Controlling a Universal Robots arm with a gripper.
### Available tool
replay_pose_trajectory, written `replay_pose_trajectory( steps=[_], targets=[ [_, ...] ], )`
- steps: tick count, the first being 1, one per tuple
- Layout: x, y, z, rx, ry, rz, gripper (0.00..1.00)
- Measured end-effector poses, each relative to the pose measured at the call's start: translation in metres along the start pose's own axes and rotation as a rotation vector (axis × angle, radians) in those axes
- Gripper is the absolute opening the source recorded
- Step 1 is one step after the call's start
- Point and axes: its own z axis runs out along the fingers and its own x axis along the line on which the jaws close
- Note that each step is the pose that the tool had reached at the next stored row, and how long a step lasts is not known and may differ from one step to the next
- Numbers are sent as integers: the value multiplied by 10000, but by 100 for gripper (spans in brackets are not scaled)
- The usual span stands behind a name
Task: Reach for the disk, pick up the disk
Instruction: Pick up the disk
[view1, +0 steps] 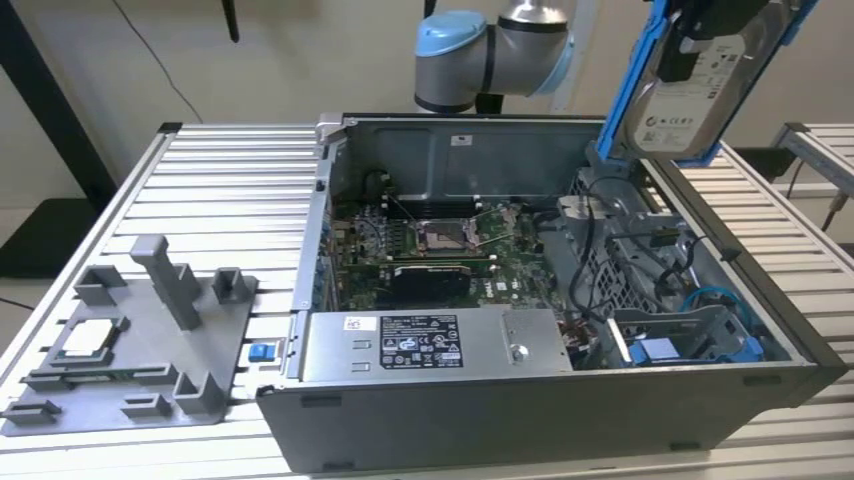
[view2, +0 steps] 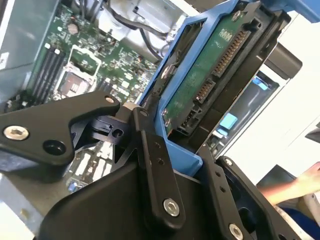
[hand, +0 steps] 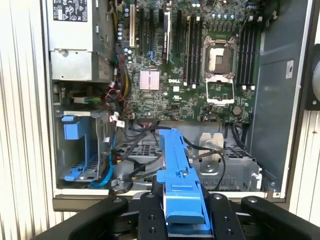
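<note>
Above the slatted table (view1: 200, 190) and open computer case (view1: 561, 400), the gripper (hand: 182, 210) holds the disk (view1: 694, 90) aloft, jaws clamped on its blue frame.

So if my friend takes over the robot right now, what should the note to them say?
End effector: shut on the disk, a flat silver metal hard drive in a blue plastic carrier, gripped by the carrier's edge.
Disk: lifted clear, hanging above the open grey computer case, as the exterior view shows.
Done: reached for and picked up.
Left: nothing of the pick-up; the disk is held in the air.
Also: a person's hand is nearby in the second wrist view.
</note>
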Motion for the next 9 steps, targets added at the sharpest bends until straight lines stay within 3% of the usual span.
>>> replay_pose_trajectory(
  steps=[9],
  targets=[
    [386, 1, 3, 0, 31, -3, 0]
  ],
)
